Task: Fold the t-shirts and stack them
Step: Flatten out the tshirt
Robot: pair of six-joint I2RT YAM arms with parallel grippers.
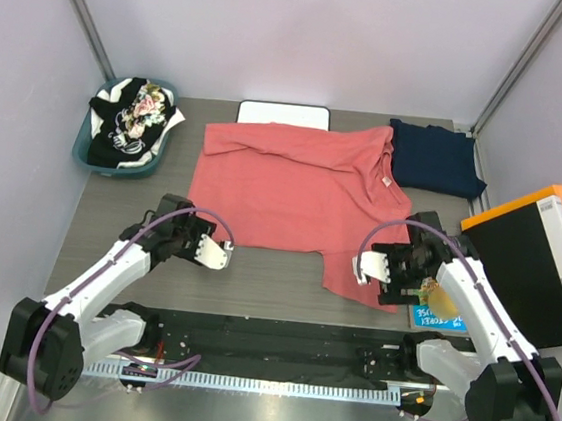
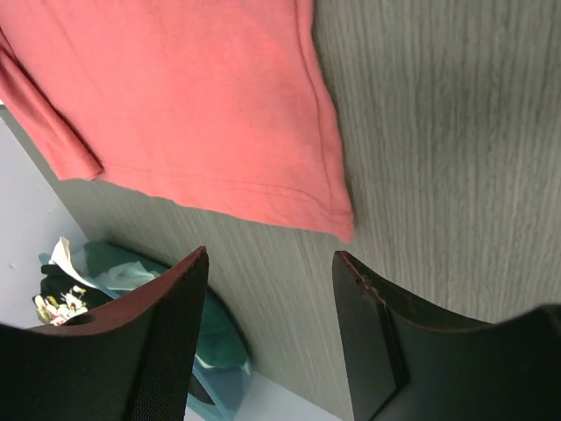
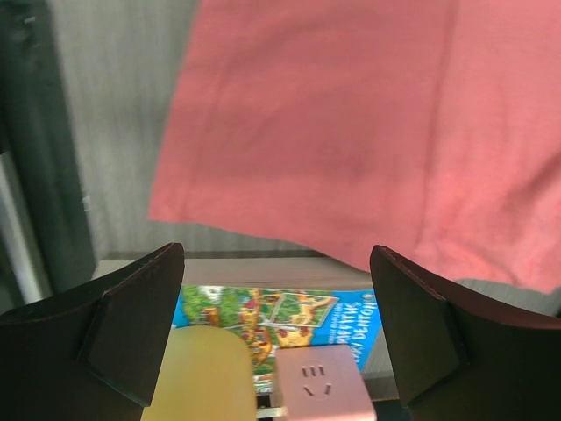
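The left fingers (image 1: 218,253), part open and empty just off the near-left corner of the salmon t-shirt (image 1: 284,186) flat on the desk (image 1: 273,288), may miss its hem, while the right fingers (image 1: 373,274), wide and empty above its near-right flap, may bunch it.

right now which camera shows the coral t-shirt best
Top external: the whole coral t-shirt lies spread out there. The left wrist view catches only its hem corner; the right wrist view only a lower edge.
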